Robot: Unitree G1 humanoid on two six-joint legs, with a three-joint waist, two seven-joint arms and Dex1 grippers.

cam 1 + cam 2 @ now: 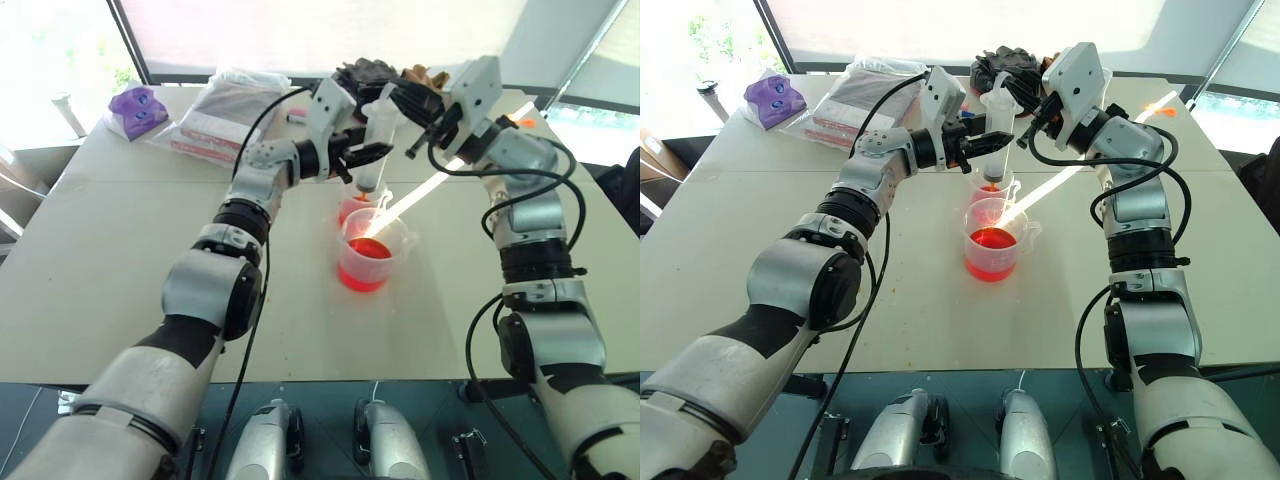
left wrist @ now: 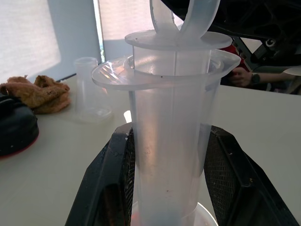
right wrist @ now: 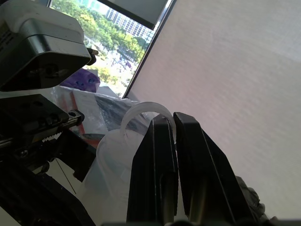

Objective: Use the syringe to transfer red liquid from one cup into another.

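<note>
The syringe [image 1: 996,128] tip is visible at the smaller cup's mouth; left gripper [image 1: 983,146] clamps its clear ribbed barrel, right gripper [image 3: 174,155] pinches the plunger ring

Two head cameras look forward and down over the table [image 1: 100,260], both sharing the syringe [image 1: 997,135] upright above two cups. The left wrist camera sits very close to the syringe barrel; the right wrist camera looks closely at its plunger ring.

syringe [image 1: 992,140]: clear, upright, tip over smaller cup [image 1: 997,190] | larger cup [image 1: 992,243]: red liquid [image 1: 990,255]
</note>
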